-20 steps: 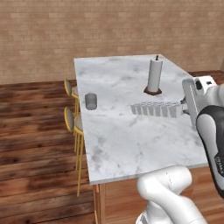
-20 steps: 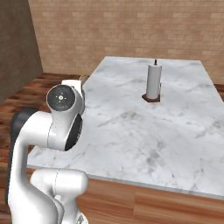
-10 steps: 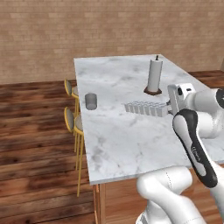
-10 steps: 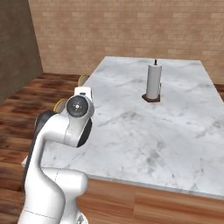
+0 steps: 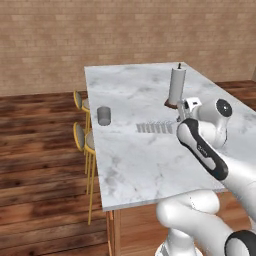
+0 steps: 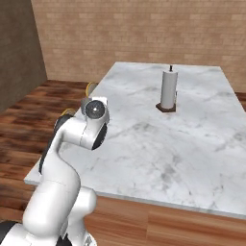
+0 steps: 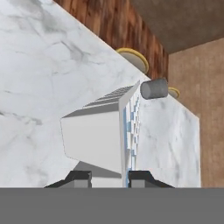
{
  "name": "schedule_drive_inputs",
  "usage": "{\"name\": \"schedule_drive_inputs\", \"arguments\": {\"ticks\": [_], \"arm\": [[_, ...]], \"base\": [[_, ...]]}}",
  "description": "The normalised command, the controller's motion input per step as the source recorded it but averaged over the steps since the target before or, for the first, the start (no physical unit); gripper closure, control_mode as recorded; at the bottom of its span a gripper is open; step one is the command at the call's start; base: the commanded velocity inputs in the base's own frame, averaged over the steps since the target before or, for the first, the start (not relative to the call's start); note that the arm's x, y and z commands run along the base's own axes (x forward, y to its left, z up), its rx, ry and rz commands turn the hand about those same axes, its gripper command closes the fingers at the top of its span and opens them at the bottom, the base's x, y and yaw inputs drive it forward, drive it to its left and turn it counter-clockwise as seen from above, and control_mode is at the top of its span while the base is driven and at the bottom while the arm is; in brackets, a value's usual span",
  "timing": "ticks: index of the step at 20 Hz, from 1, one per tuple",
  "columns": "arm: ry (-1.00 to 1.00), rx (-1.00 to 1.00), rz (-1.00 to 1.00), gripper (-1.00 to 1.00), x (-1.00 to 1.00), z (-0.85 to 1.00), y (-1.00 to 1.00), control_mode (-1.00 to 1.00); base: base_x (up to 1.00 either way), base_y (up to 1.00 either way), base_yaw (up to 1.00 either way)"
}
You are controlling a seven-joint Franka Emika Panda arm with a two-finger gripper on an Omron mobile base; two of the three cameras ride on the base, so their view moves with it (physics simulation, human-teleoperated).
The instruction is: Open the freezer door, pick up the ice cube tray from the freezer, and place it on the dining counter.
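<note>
The ice cube tray (image 7: 103,133), white with pale blue cells, is held level between my fingertips, cells turned to the right of the hand view. My gripper (image 7: 109,176) is shut on its near end. In the left base view the ice cube tray (image 5: 155,128) stretches left from my gripper (image 5: 177,123), low over the middle of the marble dining counter (image 5: 130,165). Whether the tray touches the top I cannot tell. The counter (image 6: 192,144) spreads to the right of my arm in the right base view.
A grey cup (image 5: 103,115) stands near the counter's left edge, just beyond the tray's far end (image 7: 154,89). A paper towel holder (image 5: 176,86) rises behind my hand (image 6: 168,90). Yellow-framed stools (image 5: 82,140) line the left side over a wooden floor.
My arm has folded down and swung left, carrying the tray leftward and slightly nearer over the counter. The grip has not changed.
</note>
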Motion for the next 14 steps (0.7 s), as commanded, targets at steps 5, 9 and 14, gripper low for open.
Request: {"name": "schedule_drive_inputs", "arguments": {"ticks": [5,9,14], "arm": [[0.07,0.0,0.04,1.0,0.83,-0.51,0.0,-1.0],[0.0,0.0,0.06,1.0,0.61,-0.58,0.0,-1.0],[0.0,0.0,0.06,1.0,0.53,-0.56,0.01,-1.0]], "base": [[0.0,0.0,0.0],[0.0,0.0,0.0],[0.0,0.0,0.0]]}}
